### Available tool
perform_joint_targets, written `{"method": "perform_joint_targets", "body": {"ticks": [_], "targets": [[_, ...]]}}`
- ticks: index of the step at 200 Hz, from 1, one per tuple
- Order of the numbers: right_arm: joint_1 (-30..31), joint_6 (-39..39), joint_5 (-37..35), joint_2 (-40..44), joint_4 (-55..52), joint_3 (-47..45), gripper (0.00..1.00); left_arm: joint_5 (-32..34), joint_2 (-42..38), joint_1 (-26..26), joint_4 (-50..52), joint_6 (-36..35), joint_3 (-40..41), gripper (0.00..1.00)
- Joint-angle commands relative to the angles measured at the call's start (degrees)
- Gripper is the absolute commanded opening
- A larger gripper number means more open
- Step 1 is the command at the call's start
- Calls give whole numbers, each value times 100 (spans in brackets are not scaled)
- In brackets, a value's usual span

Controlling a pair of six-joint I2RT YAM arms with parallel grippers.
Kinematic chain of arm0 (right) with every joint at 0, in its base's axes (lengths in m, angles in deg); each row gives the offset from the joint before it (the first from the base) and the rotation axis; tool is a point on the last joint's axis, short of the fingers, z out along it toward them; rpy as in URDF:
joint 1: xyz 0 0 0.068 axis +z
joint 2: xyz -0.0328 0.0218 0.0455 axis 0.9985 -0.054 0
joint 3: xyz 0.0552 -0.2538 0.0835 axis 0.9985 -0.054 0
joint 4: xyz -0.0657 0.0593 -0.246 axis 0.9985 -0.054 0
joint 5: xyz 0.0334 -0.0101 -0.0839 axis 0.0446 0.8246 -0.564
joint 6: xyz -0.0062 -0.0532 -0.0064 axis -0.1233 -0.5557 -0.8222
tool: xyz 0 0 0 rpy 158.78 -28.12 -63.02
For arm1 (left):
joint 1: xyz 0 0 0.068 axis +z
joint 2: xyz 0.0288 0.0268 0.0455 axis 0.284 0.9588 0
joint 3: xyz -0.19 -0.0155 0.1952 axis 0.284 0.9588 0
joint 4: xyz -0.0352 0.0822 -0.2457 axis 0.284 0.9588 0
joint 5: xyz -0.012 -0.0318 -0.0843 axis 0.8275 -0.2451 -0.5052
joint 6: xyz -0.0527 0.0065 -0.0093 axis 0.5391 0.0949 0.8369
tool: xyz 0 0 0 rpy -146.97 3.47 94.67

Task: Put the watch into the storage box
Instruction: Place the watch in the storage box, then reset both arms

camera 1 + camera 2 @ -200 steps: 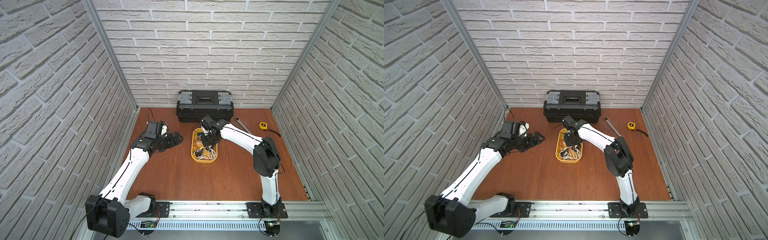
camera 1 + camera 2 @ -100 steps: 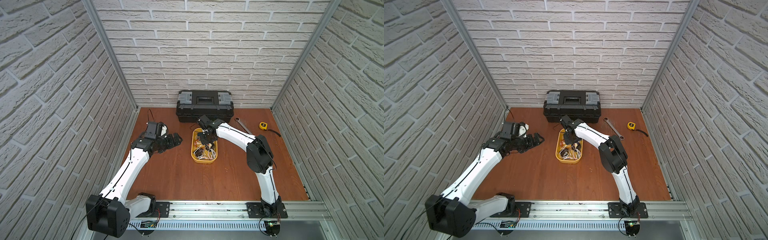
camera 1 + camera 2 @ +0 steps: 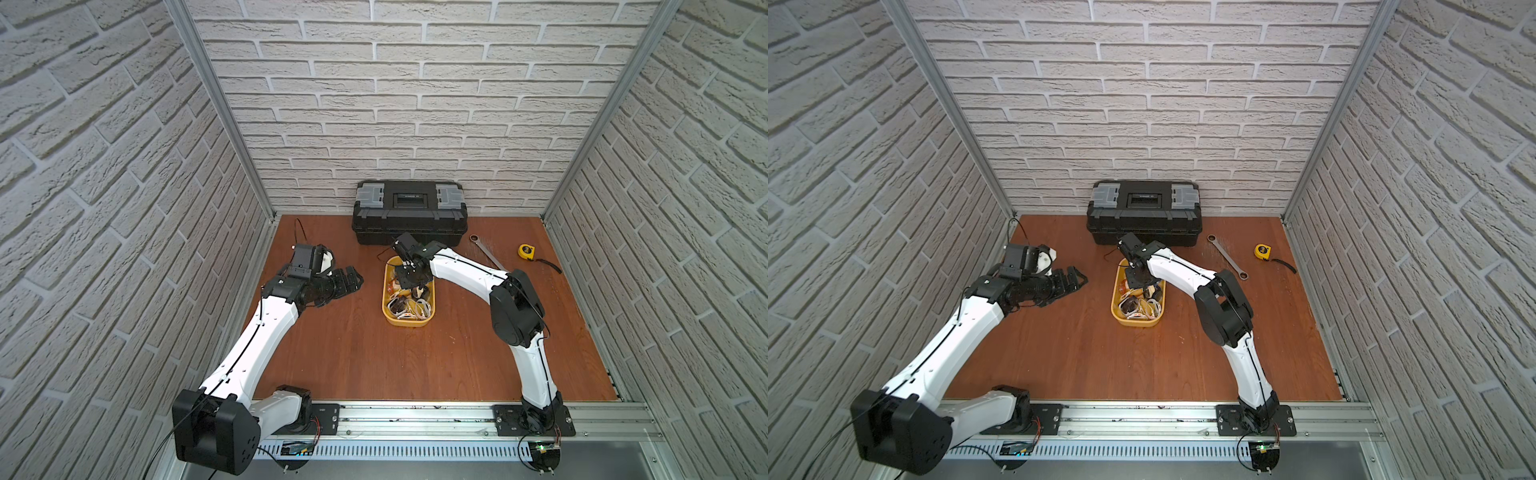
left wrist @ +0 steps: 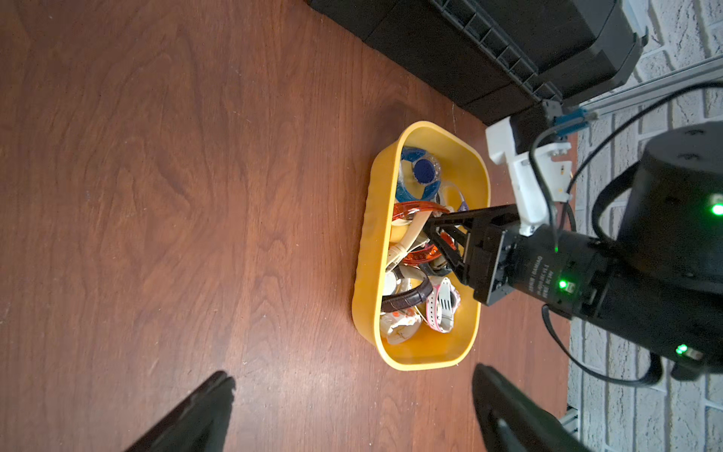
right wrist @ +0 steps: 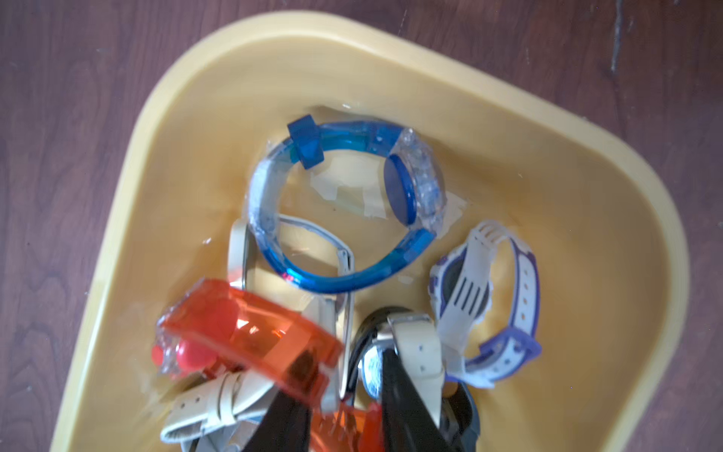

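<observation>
Watch (image 5: 250, 336), orange and see-through: down inside the storage box (image 5: 184, 82), on top of a heap of other watches (image 5: 219, 407), blurred in the right wrist view. One part of its band across a black finger of the right hand (image 5: 334, 377), another part in the gap between the two fingers (image 5: 407, 411). Fingers set a little apart; impossible to tell whether pinching the band or merely beside it.

Nearest the camera, a metal rail (image 3: 415, 419) across the front edge. Beyond it, bare brown worktop (image 3: 353, 365). Further in, on the left, the left hand (image 3: 355, 284), spread wide with nothing between its fingers, high over the worktop, aimed at the storage box and short of it, not touching.

In the middle of the worktop, the yellow storage box itself, long side running away from the camera. In its near half, a brown strap (image 4: 410, 299) among white and pink ones. About midway, the right hand reaching down into the box, with the orange watch at its tips. At the far end, a blue watch (image 5: 336, 203) on the box floor, clear of the hand, and beside it a white and purple watch (image 5: 520, 281).

Behind the box, close to its far end, a black toolbox (image 3: 409, 212) against the brick wall (image 3: 415, 124). To the right of that, a wrench (image 3: 488, 255) and a yellow tape measure (image 3: 526, 250), flat on the worktop.
</observation>
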Motion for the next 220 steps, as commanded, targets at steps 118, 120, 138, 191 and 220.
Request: {"method": "perform_joint_targets", "body": {"ticks": [118, 120, 138, 191, 220], "targets": [[-625, -667, -135, 4104, 1415, -2507, 94, 1189, -750, 459, -568, -513, 444, 98], [-633, -702, -233, 4235, 1456, -2617, 98, 1242, -771, 469, -607, -525, 474, 98], [-760, -1002, -913, 5286, 1981, -3717, 99, 1885, -1001, 517, -919, -679, 802, 98], [-1701, -867, -2104, 7619, 3695, -6635, 99, 3833, -837, 857, -2494, -958, 1697, 98], [-2106, -1457, -2582, 8120, 5162, -7943, 99, 4514, -701, 847, -4965, -1755, 2827, 98]]}}
